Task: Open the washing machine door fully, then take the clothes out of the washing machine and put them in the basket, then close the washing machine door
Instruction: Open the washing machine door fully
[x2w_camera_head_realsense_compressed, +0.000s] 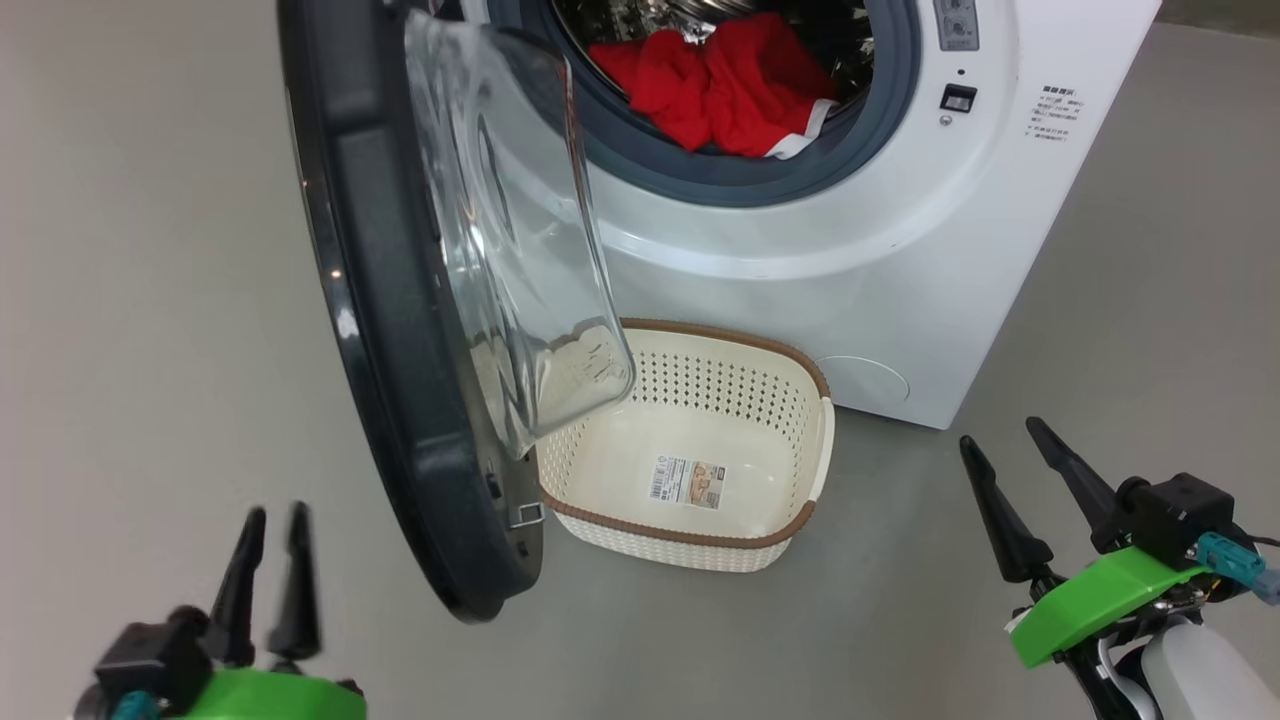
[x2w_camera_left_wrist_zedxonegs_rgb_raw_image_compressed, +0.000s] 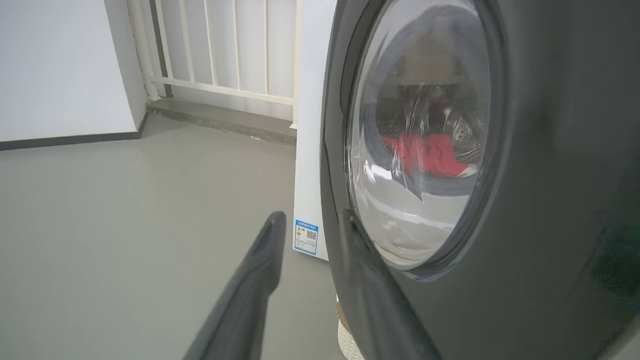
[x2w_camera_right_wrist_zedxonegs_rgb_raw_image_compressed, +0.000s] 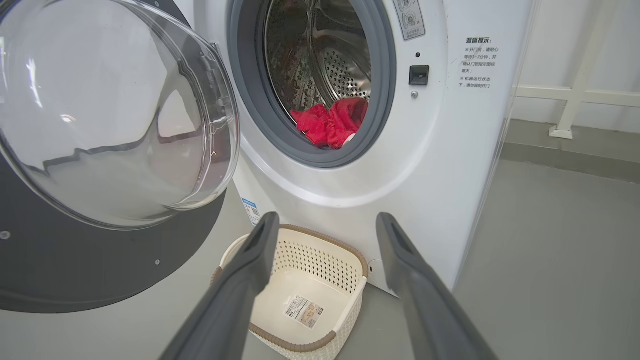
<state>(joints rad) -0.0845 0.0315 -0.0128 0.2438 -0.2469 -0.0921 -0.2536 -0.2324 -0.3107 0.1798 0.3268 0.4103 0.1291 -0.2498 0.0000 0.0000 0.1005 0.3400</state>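
The washing machine door (x2w_camera_head_realsense_compressed: 380, 330) stands swung out towards me, its glass bowl (x2w_camera_head_realsense_compressed: 510, 230) hanging over the left end of the basket (x2w_camera_head_realsense_compressed: 690, 535). Red clothes (x2w_camera_head_realsense_compressed: 730, 85) lie in the drum of the white washing machine (x2w_camera_head_realsense_compressed: 880, 260). The basket sits on the floor before the machine and holds just a paper label. My left gripper (x2w_camera_head_realsense_compressed: 277, 515) is open at the lower left, apart from the door's outer face (x2w_camera_left_wrist_zedxonegs_rgb_raw_image_compressed: 550, 175). My right gripper (x2w_camera_head_realsense_compressed: 998, 432) is open at the lower right, and in the right wrist view the right gripper (x2w_camera_right_wrist_zedxonegs_rgb_raw_image_compressed: 326, 220) points at the basket (x2w_camera_right_wrist_zedxonegs_rgb_raw_image_compressed: 320, 237) below the clothes (x2w_camera_right_wrist_zedxonegs_rgb_raw_image_compressed: 330, 122).
Grey floor spreads on both sides of the machine. A white railing (x2w_camera_left_wrist_zedxonegs_rgb_raw_image_compressed: 225, 55) on a low step and a white wall (x2w_camera_left_wrist_zedxonegs_rgb_raw_image_compressed: 55, 65) stand behind on the left. A blue label (x2w_camera_left_wrist_zedxonegs_rgb_raw_image_compressed: 306, 237) marks the machine's side.
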